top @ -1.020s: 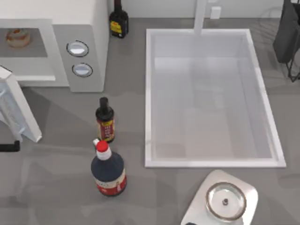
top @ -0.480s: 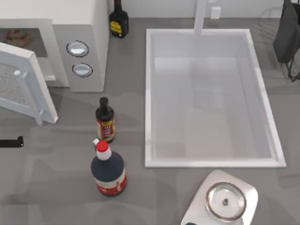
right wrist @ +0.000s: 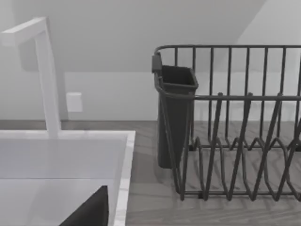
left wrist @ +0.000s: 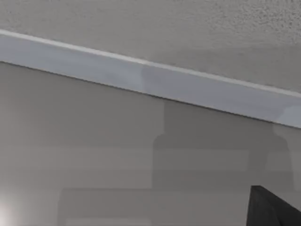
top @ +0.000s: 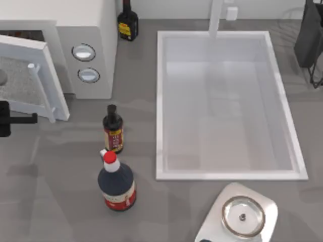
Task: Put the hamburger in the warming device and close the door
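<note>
The white microwave point(top: 86, 30) stands at the table's back left, its grey panel carrying two silvery knobs point(top: 84, 52). Its door point(top: 25, 80), with a speckled grey window and thin white bar handle point(top: 43, 91), hangs partly open at a slant across the opening. A dark strip of the cavity shows above the door, and the hamburger is hidden. My left gripper point(top: 22, 119) sits at the left edge, just in front of the door's lower frame. In the left wrist view the door's frame point(left wrist: 141, 80) is very close, with one dark fingertip point(left wrist: 270, 209) in the corner.
A white sink basin point(top: 161, 106) with a faucet point(top: 217, 17) takes up the middle and right. Two dark bottles point(top: 113, 129) point(top: 116, 184) stand in front of the microwave, a third point(top: 127, 22) beside it. A round lid point(top: 243, 216) lies front right. A dish rack point(right wrist: 235, 141) stands back right.
The door has swung from wide open toward the microwave. My left gripper moved up and rightward behind it. The hamburger, seen inside earlier, is now covered by the door.
</note>
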Controlling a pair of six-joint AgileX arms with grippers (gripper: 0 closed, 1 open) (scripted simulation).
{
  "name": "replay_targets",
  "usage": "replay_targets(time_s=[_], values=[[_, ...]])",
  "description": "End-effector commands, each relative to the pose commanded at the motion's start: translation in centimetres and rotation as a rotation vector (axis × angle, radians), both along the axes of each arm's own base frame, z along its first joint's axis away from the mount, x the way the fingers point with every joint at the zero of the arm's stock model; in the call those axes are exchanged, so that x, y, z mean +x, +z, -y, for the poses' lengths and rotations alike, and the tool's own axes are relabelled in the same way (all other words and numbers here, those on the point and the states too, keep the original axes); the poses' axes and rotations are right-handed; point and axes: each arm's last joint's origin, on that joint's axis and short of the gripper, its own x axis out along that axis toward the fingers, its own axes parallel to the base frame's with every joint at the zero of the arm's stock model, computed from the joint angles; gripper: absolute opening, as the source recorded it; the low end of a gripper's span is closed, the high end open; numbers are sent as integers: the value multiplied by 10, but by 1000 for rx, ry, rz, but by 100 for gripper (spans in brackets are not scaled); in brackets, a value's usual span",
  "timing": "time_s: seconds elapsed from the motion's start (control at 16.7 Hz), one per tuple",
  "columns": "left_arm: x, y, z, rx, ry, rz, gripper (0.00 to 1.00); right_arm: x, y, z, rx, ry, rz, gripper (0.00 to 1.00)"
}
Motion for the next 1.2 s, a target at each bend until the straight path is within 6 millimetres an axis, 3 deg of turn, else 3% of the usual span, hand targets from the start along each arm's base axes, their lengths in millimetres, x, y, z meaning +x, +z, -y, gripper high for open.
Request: replay_targets(time_s=[0.18, 0.48, 1.02, 1.2], values=[[14, 0, 1, 2, 2, 20, 0, 0, 0, 0, 0, 0, 0, 100], [17, 0, -1, 2, 9, 17, 0, 0, 0, 0, 0, 0, 0, 100], [103, -8, 1, 1, 5, 16, 0, 0, 0, 0, 0, 0, 0, 100], [113, -10, 1, 1, 6, 19, 0, 0, 0, 0, 0, 0, 0, 100]])
